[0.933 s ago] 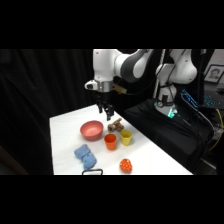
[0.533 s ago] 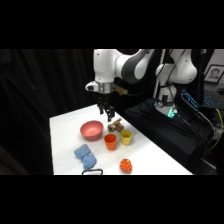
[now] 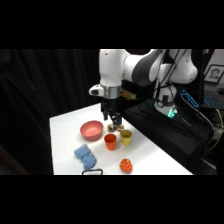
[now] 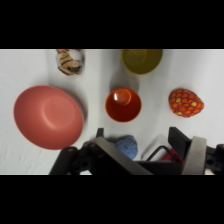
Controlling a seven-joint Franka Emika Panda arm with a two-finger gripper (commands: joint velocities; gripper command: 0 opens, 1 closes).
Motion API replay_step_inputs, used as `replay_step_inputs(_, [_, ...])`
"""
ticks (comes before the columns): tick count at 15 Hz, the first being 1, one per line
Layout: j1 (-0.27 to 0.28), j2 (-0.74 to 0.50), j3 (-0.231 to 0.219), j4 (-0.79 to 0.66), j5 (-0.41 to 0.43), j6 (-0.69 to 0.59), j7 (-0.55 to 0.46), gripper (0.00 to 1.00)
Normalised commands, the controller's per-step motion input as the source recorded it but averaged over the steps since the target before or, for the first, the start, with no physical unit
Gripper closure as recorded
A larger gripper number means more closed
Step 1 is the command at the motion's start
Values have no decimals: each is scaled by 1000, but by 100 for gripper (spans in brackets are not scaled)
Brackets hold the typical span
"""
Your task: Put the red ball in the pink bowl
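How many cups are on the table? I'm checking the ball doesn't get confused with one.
2. The orange cup stands between the pink bowl and the red ball; the yellow cup sits just beyond it. None seems hidden.

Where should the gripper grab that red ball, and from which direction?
From straight above, closing across the middle of the red ball. It is rounded, slightly egg-shaped, and lies alone on the white table, apart from the orange cup, so both its sides look free. The narrower width probably gives the surer hold.
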Motion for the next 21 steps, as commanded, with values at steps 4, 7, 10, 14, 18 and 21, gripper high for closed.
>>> replay_step_inputs(4, [131, 174, 77, 203, -127, -74, 270, 0])
replay_step_inputs(7, [129, 156, 60, 165, -106, -42, 238, 0])
replay_step_inputs(10, [114, 105, 56, 109, -62, 14, 183, 0])
replay_step_inputs(14, [84, 88, 56, 46, 13, 125, 133, 0])
replay_step_inputs(18, [81, 154, 38, 42, 1, 237, 114, 0])
replay_step_inputs(21, [66, 163, 11, 29, -9, 309, 54, 0])
